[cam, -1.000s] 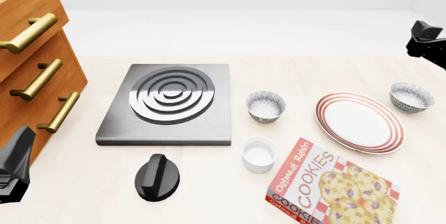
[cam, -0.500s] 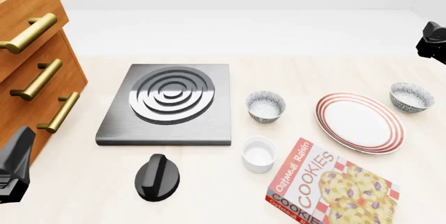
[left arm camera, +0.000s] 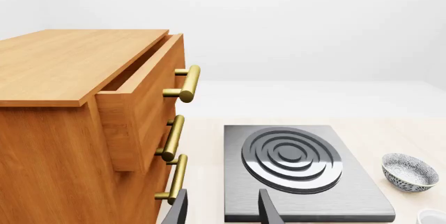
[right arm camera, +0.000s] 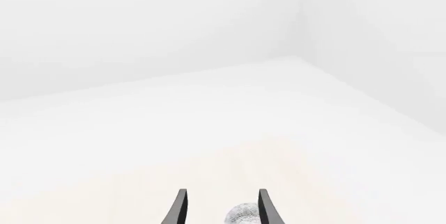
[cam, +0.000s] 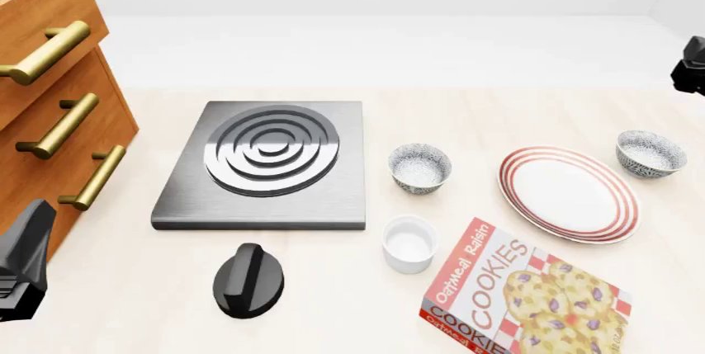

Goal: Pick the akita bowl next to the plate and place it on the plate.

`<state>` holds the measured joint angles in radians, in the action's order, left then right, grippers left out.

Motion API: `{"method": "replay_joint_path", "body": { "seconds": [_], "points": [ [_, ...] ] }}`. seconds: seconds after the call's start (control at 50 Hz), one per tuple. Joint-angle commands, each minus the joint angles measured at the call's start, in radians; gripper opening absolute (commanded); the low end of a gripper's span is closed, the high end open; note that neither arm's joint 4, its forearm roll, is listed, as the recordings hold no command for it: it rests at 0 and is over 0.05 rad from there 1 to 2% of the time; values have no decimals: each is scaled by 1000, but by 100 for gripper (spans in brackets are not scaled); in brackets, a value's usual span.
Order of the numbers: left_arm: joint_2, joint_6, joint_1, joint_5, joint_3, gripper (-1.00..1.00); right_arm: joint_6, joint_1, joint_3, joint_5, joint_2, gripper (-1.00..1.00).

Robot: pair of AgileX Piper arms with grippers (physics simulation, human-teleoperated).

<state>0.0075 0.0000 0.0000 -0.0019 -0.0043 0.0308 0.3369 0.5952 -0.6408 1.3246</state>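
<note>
Speckled akita bowl sits just right of the plate, untouched; the right gripper, fingers spread and empty, must descend onto its rim.

The left arm sits low at the near left edge, only its dark body showing; its gripper has both fingers parted. The right arm hangs high at the far right edge, its gripper likewise spread, holding nothing.
</note>
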Motion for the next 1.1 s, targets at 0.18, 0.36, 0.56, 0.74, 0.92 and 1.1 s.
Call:
{"method": "replay_joint_path", "body": {
  "seconds": [0.18, 0.36, 0.56, 0.74, 0.92, 1.1],
  "points": [
    [0, 0, 0, 0, 0, 100, -1, 22, 3, -3, 9, 100],
    [0, 0, 0, 0, 0, 100, 1, 31, 5, -4, 14, 100],
    [0, 0, 0, 0, 0, 100, 3, 40, 4, -5, 16, 100],
    [0, 0, 0, 0, 0, 100, 7, 58, 11, -1, 20, 100],
    [0, 0, 0, 0, 0, 100, 12, 81, 14, -2, 30, 100],
    [0, 0, 0, 0, 0, 100, 14, 98, 13, -4, 35, 100]
  ]
}}
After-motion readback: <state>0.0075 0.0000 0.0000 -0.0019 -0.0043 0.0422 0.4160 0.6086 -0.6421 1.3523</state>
